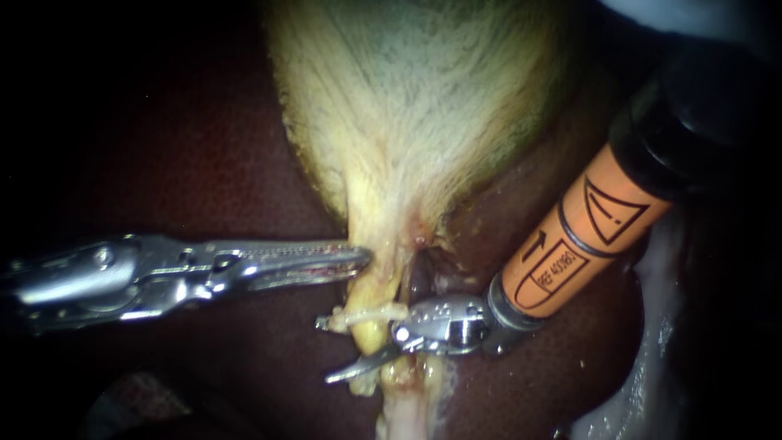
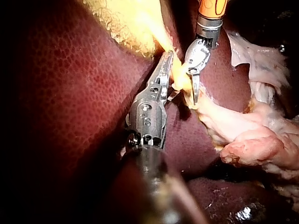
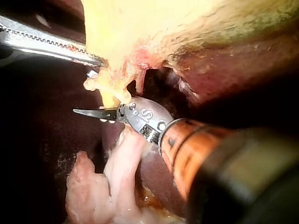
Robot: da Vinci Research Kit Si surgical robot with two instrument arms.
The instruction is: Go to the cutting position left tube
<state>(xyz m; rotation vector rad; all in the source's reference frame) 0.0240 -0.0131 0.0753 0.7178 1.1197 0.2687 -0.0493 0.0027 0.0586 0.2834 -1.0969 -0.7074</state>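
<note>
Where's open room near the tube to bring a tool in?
In the endoscope view, bare liver lies below the left instrument, left of the tube; more lies above it, beside the gallbladder. It is crowded at the tube, where the right instrument meets it.

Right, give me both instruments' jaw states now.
Left instrument: shut on the gallbladder.
Right instrument: open at the tube, gripping nothing.

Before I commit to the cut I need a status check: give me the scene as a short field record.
left: silver left instrument, tip against the neck of the pale yellow gallbladder
right: orange-sleeved right instrument, tip at the thin yellowish tube below that neck
tube: a cream strip crosses it; clip or tissue, unclear
around: dark red liver
</note>
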